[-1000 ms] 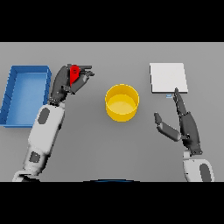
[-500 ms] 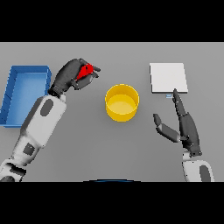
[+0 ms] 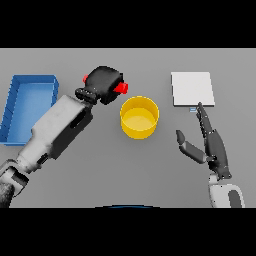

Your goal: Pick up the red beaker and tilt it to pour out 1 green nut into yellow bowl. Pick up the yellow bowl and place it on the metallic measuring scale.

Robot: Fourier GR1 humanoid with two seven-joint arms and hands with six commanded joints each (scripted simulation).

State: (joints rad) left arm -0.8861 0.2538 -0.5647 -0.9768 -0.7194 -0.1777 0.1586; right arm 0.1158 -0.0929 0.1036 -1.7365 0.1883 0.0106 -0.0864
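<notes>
My left hand (image 3: 105, 84) is shut on the red beaker (image 3: 120, 88), holding it in the air just left of the yellow bowl (image 3: 139, 117). Only small red parts of the beaker show past the hand, one on each side. The beaker's right end reaches toward the bowl's far-left rim. The bowl stands on the table at the centre. No green nut is visible. The metallic measuring scale (image 3: 192, 89), a pale square plate, lies at the back right. My right hand (image 3: 212, 146) hovers open below the scale, fingers straight and pointing away from me.
A blue tray (image 3: 29, 106) sits at the left edge of the table, behind my left forearm.
My left hand has lifted the red beaker and carried it right, from near the blue tray to just beside the yellow bowl. The right hand has stayed in place.
</notes>
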